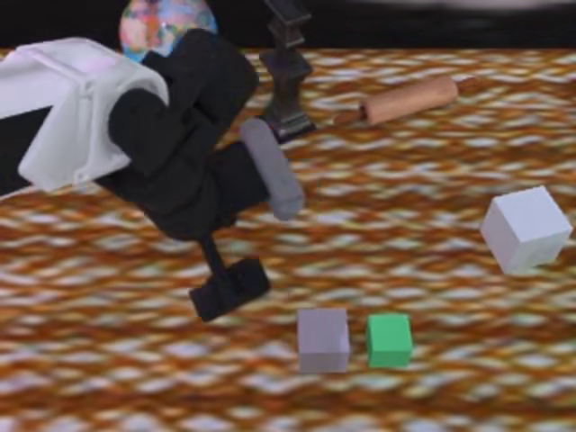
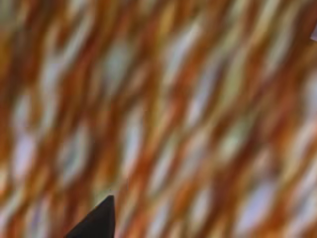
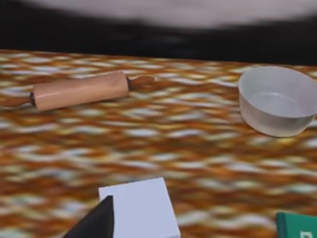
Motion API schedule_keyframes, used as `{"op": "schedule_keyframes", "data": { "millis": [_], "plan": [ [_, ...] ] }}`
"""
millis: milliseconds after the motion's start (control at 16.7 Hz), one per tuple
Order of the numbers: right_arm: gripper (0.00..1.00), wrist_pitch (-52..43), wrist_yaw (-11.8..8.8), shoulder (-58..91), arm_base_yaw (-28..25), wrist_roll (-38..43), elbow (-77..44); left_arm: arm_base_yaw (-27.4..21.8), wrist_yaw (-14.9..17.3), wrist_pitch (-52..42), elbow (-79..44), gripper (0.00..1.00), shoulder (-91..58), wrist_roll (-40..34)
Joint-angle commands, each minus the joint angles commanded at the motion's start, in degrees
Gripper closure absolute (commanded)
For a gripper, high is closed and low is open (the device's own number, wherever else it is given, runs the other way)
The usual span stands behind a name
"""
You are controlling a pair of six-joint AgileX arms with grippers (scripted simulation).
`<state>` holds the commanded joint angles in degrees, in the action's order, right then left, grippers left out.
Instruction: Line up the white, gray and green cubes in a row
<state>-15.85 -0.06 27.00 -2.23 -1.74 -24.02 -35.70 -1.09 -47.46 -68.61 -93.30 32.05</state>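
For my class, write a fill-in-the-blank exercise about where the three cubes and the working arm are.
1. The green cube sits right beside the ____ cube.
2. The white cube stands apart at the table's ____ side.
3. The ____ gripper hangs just left of the gray cube.

Missing words: gray; right; left

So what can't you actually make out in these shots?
- Left gripper: top view does not show whether it is open or shut; the left wrist view shows only one dark fingertip over table.
- Right gripper: absent from the top view; one fingertip shows in the right wrist view.
- White cube: cut off by the right wrist view's edge.
- Green-edged thing: mostly cut off, unidentifiable.
- Patterned object: hidden behind the left arm.
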Motion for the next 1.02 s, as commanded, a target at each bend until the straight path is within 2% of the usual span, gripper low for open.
{"op": "schedule_keyframes", "data": {
  "millis": [660,1020],
  "plan": [
    [0.0,-34.38,0.45,68.73,-4.37,-4.0,-48.75,26.84,0.53,29.88,52.12,0.0,65.56,-22.29],
    [0.0,-45.76,0.3,90.07,-5.95,-5.24,-67.1,35.36,0.98,44.0,66.85,0.0,89.21,-30.46]
  ]
}}
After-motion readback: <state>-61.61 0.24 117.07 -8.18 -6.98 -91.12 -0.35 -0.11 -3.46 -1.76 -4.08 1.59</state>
